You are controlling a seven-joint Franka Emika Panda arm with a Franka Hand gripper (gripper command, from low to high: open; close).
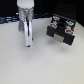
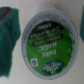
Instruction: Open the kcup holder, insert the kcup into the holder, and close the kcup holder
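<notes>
The kcup [image 2: 50, 42] fills the wrist view: a white pod with a green lid printed "Dark Magic", standing upright on the white table. One teal finger pad [image 2: 9, 30] sits close beside it with a thin gap; the other pad is partly in view at the right edge. In the exterior view my gripper [image 1: 27, 43] points down onto the table at the exterior view's left, and the pod is hidden between its fingers. The jaws look open around the pod. The black kcup holder [image 1: 60, 30] stands at the exterior view's right, its drawer open, apart from the gripper.
The white table [image 1: 45, 65] spreads toward the front of the exterior view. A dark background runs along the far edge behind the arm and the holder.
</notes>
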